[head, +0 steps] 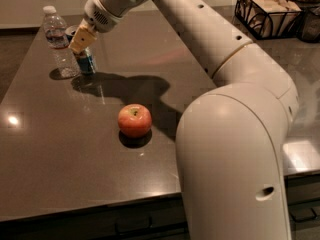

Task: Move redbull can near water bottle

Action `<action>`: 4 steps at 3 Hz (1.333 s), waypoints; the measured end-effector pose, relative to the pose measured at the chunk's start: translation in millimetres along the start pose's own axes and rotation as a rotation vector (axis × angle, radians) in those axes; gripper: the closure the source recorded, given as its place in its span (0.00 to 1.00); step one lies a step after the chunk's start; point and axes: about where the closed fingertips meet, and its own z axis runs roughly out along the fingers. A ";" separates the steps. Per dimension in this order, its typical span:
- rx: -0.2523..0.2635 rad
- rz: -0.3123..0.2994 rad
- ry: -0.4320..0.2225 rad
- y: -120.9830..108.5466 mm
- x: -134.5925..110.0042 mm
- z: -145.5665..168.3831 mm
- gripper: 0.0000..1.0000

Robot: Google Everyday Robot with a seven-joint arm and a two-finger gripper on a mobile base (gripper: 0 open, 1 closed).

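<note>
claw [80, 38] opening at redbull can [87, 63] nr water bottle [57, 41]

Cannot see much of the redbull can [87, 64] at far left, covered by the gripper [81, 39] opening at it. Cannot read the label print on the water bottle [59, 44] just beside. Loses the arm [235, 184] past the near edge.

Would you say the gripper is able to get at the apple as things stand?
Probably not yet: the gripper is still opening at the can beside the bottle. Once it moves clear, the apple sits in the open, nothing blocking it.
</note>
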 end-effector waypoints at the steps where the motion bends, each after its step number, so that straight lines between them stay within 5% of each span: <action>1: -0.003 -0.008 0.014 1.9 4.6 10.2 0.62; 3: -0.009 -0.012 0.023 3.4 8.7 19.0 0.15; 4: -0.014 -0.012 0.025 4.3 9.0 22.4 0.00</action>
